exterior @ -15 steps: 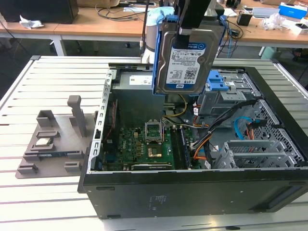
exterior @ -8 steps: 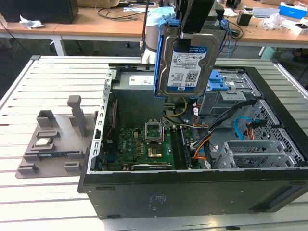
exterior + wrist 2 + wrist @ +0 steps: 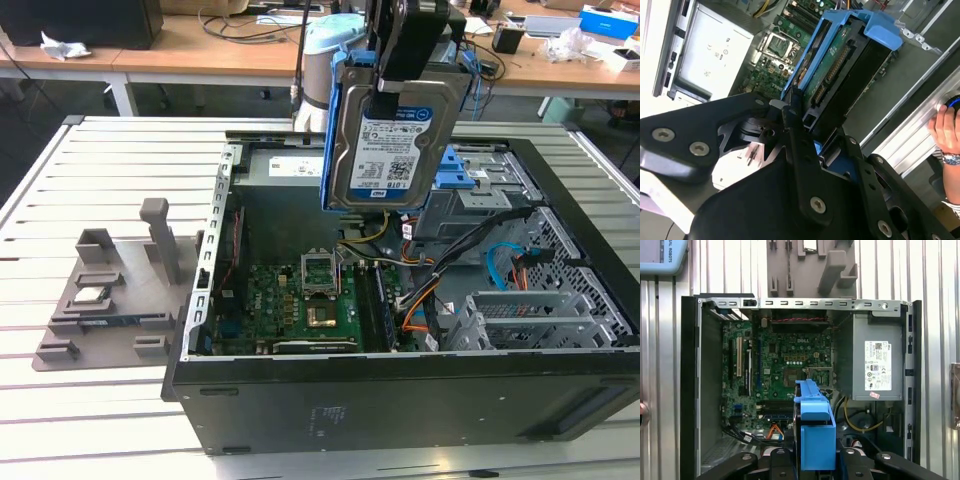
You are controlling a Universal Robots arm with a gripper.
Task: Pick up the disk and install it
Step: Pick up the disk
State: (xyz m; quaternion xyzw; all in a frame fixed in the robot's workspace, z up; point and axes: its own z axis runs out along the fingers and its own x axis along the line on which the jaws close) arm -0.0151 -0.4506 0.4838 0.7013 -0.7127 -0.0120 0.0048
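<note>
The disk (image 3: 395, 140) is a silver hard drive with a white-and-blue label in a blue carrier frame. It hangs upright in the air above the open computer case (image 3: 400, 400), over the case's back half. My gripper (image 3: 388, 95) comes down from above and is shut on the disk's upper part. In the second wrist view the black fingers (image 3: 790, 120) clamp the disk (image 3: 840, 70) from both sides, its green circuit board facing out. In the first wrist view the disk's blue frame (image 3: 815, 430) sticks out from my gripper (image 3: 815, 462) over the motherboard (image 3: 785, 365).
Blue drive bay brackets (image 3: 480, 175) sit at the case's back on the exterior view's right, with cables and a metal cage (image 3: 540, 320) in front. A grey fixture (image 3: 110, 290) with a small silver chip (image 3: 90, 296) lies left of the case. A person's hand (image 3: 947, 130) is beside the table.
</note>
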